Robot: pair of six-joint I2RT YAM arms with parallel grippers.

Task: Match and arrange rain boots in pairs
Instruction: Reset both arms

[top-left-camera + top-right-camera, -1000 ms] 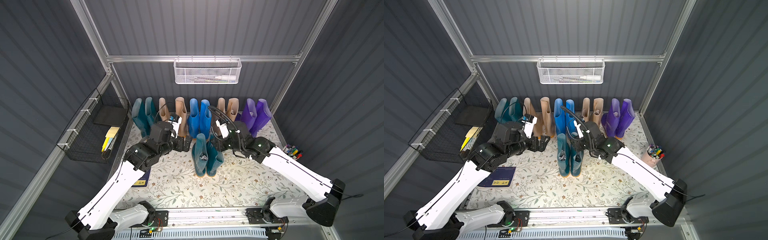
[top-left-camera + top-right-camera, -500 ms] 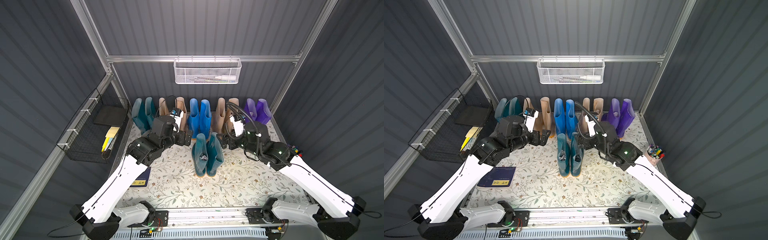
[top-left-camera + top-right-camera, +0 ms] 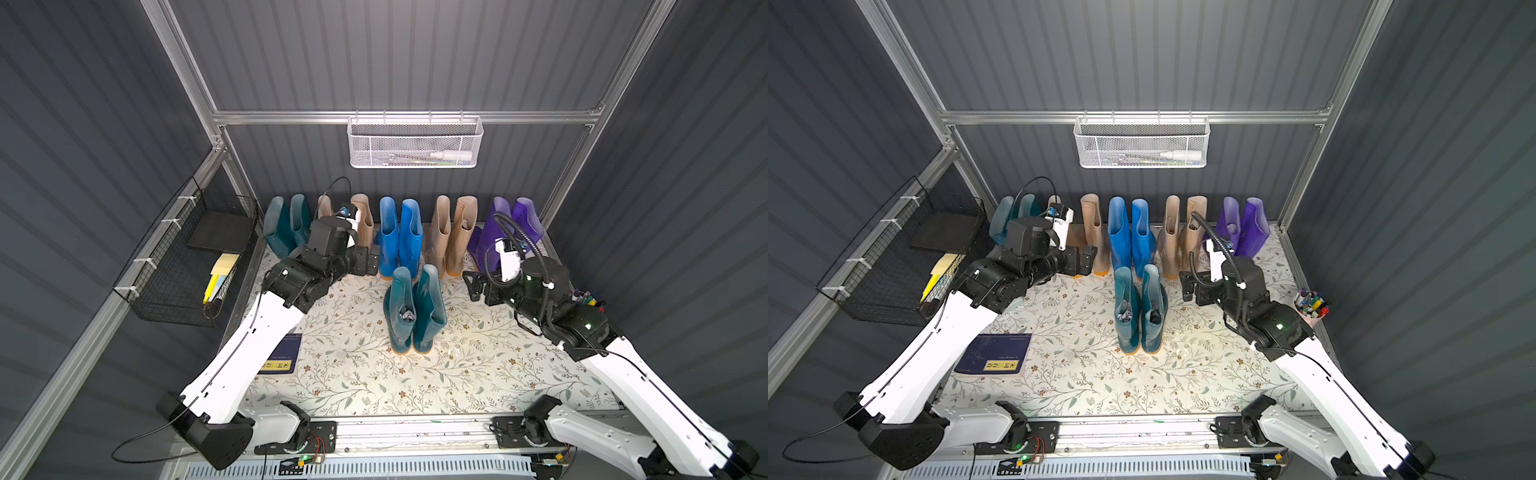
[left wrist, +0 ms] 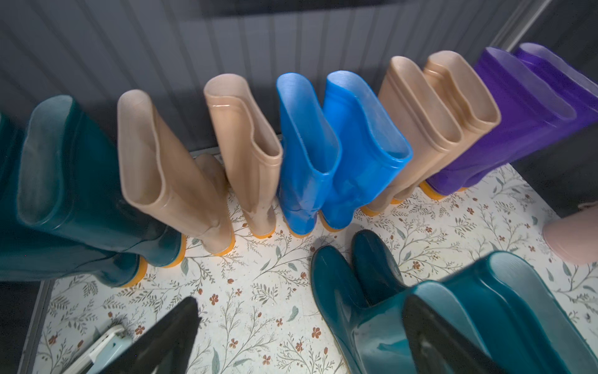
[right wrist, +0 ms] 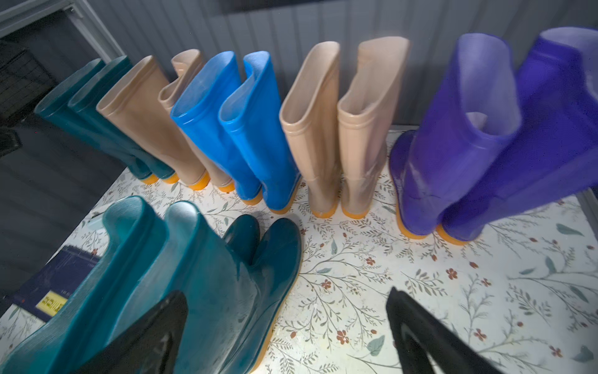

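Ten rain boots stand in pairs along the back wall: dark teal (image 3: 286,226), beige (image 3: 361,220), bright blue (image 3: 399,232), beige (image 3: 451,232) and purple (image 3: 507,224). A second dark teal pair (image 3: 413,311) stands upright in front of the blue one, also in the other top view (image 3: 1138,311). My left gripper (image 3: 370,259) hangs open left of this front pair, by the first beige pair, holding nothing (image 4: 301,307). My right gripper (image 3: 473,286) is open to the right of the front pair, apart from it and empty (image 5: 288,294).
The boots stand on a floral mat (image 3: 353,374). A pink cup of markers (image 3: 1310,307) sits at the right edge and a dark blue booklet (image 3: 994,359) lies at front left. A black wire basket (image 3: 195,257) hangs on the left wall, a white mesh basket (image 3: 413,143) on the back wall.
My right gripper has opened fully, come off the front teal boot and drawn back to the right. My left gripper has shifted slightly toward the back row, still open.
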